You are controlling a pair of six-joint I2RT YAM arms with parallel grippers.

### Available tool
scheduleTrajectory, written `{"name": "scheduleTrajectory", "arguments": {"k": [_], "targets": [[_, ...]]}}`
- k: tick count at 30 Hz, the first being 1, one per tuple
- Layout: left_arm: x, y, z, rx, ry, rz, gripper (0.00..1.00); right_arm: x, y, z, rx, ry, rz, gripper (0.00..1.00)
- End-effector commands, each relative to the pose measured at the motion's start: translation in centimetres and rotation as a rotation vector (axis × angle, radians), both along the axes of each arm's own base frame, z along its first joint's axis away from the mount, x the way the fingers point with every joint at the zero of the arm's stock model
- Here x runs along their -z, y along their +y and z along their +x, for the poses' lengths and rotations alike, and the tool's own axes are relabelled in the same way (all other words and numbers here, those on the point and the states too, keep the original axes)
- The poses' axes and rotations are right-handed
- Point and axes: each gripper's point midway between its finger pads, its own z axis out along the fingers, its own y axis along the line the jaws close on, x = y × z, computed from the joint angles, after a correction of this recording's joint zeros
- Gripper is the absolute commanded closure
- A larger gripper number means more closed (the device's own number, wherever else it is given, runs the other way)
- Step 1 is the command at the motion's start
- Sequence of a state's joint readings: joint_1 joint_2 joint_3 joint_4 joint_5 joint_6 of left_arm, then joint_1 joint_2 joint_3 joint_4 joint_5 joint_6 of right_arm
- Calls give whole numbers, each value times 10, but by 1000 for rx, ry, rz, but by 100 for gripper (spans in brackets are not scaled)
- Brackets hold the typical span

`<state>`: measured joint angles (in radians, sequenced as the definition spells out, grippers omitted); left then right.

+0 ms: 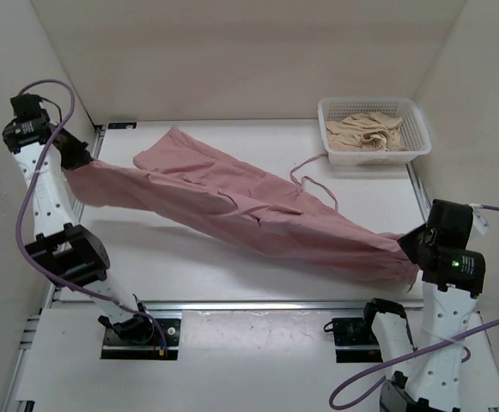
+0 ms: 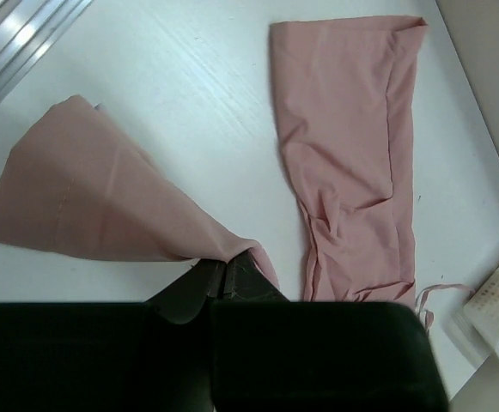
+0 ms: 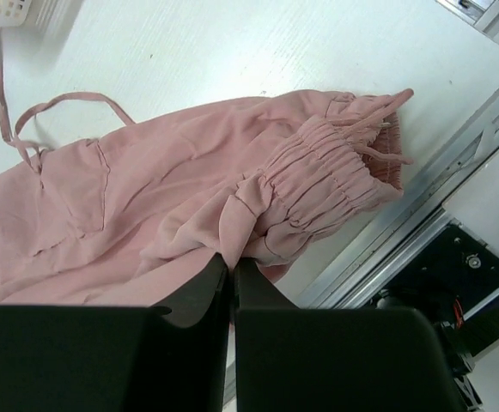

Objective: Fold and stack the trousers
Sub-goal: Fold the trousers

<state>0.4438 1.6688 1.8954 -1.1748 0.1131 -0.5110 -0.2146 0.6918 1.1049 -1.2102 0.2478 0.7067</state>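
Trousers [image 1: 249, 210] held stretched between both grippers, no fold yet made.
Left gripper [image 2: 223, 276] pinches one leg near its end, the other leg lying flat beyond it; right gripper [image 3: 233, 273] pinches cloth beside the waistband [image 3: 335, 184]. Folding and stacking all remain.

One pair of pink trousers [image 1: 232, 206], one white basket [image 1: 376, 158], one beige cloth [image 1: 369, 133], two robot arms [image 1: 48, 193] [image 1: 451, 262]
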Motion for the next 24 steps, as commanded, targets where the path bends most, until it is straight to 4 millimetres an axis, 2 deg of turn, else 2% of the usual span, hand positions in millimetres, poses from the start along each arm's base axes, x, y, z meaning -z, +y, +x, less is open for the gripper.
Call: {"name": "scheduleTrajectory", "arguments": {"k": [1,4,5,6,7,8,9,11,12,13,15,18,20,21,22,23,24], "targets": [[-6,12,36,20,-24,107,90,-20,-30,13,86,-51,-133,100],[-1,5,72,56,-25,126,90,-11,-36,26,87,-19,-144,100],[-14,-3,85,75,-57,148,90,-7,-39,31,95,5,-150,100],[3,-5,101,91,-32,138,90,-5,-40,35,94,15,-149,100],[7,-7,108,84,-27,135,90,-5,-43,40,102,15,-157,100],[9,-17,120,101,-36,131,90,3,-44,45,99,46,-151,100],[16,-19,137,113,-44,133,90,5,-47,49,104,56,-157,100],[22,-23,153,122,-57,122,90,9,-52,61,114,75,-167,100],[19,-32,162,138,-83,100,90,11,-54,65,126,82,-167,100],[34,-33,171,150,-74,84,90,9,-56,70,126,78,-168,100],[41,-35,181,152,-90,57,90,13,-62,82,140,94,-183,100],[44,-34,197,146,-131,50,90,19,-68,100,144,112,-188,100],[55,-45,211,165,-153,15,90,25,-71,116,144,114,-188,100],[53,-43,220,157,-183,16,90,29,-73,121,136,125,-191,100],[42,-59,230,177,-223,15,90,29,-76,127,145,125,-202,100],[58,-64,243,182,-223,7,90,35,-81,137,150,148,-208,100],[58,-71,252,186,-250,4,90,35,-90,144,192,139,-226,100]]}}
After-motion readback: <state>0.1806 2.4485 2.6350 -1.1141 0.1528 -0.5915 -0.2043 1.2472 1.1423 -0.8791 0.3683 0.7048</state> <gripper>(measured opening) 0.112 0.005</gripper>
